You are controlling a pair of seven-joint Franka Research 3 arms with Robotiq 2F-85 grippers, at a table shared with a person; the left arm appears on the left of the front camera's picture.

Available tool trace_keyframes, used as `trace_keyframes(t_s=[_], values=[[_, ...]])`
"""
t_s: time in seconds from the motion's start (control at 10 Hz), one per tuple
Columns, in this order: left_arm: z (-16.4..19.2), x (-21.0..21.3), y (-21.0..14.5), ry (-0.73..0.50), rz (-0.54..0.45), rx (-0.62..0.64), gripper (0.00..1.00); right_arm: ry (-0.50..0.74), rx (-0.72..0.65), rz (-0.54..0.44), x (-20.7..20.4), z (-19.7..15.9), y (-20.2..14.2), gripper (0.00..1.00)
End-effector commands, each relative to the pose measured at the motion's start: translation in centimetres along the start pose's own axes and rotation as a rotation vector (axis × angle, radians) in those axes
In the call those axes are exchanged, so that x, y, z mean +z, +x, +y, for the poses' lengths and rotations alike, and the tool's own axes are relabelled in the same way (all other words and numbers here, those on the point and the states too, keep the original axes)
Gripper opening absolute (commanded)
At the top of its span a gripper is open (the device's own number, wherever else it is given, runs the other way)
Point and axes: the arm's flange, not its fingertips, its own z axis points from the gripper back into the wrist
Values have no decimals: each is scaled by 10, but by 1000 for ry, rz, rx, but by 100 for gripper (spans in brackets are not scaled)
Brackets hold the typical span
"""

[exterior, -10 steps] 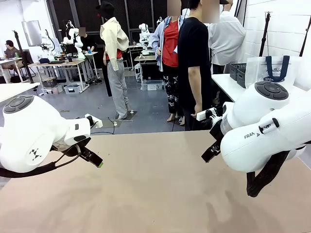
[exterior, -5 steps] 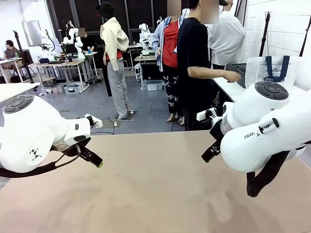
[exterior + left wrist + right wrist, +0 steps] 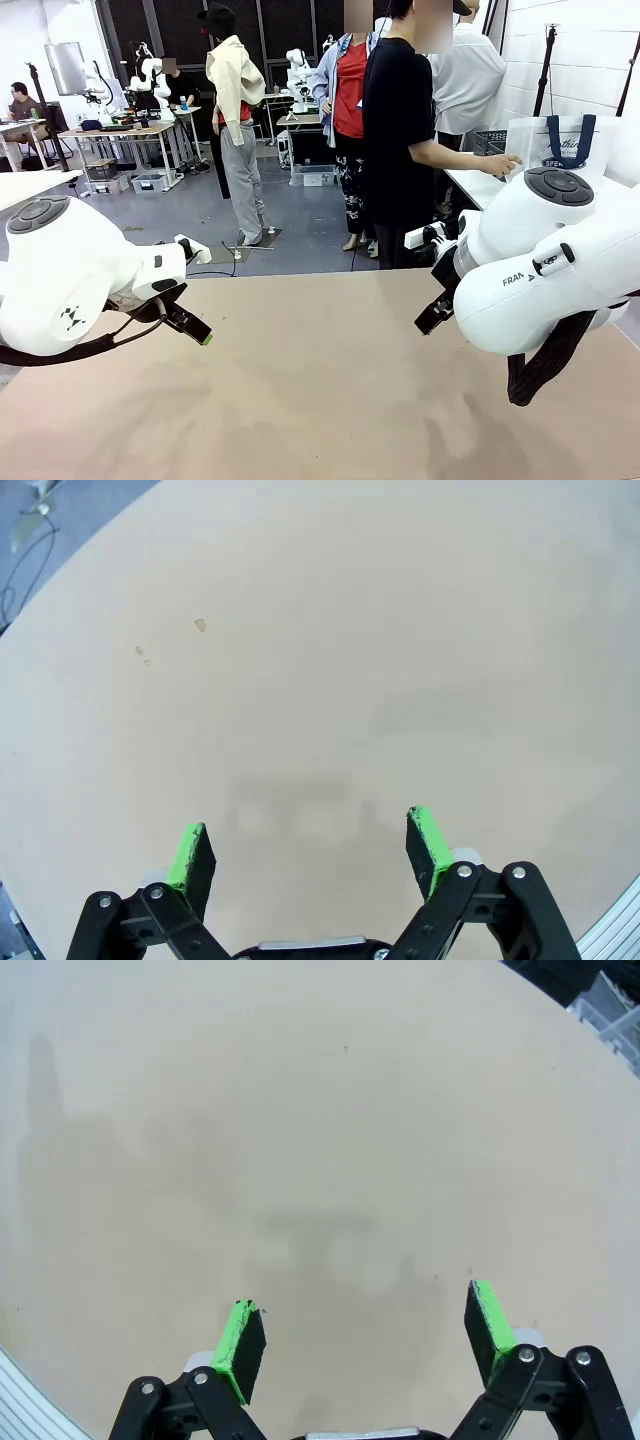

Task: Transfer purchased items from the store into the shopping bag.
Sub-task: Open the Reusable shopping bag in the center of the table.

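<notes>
Left gripper [image 3: 308, 825]: jaws apart, nothing held, over the table [image 3: 320, 630]. Right gripper [image 3: 363, 1302]: same. Person's hand [image 3: 508, 166] at the shopping bag [image 3: 562, 140] edge, far right.

Front view low across table [image 3: 330, 400], toward a person [image 3: 398, 120]; wrist views close above it, facing down

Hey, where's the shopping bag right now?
Front view, far right: the shopping bag stands on a white side table beside a dark basket, a person's hand at its edge.
</notes>
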Motion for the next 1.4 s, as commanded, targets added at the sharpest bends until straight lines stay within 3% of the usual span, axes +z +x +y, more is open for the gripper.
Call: trace_keyframes(t_s=[0.0,1.3], values=[[1,0,0,0,0,3,100,0,0,0,0,0,0,100],[1,0,0,0,0,3,100,0,0,0,0,0,0,100]])
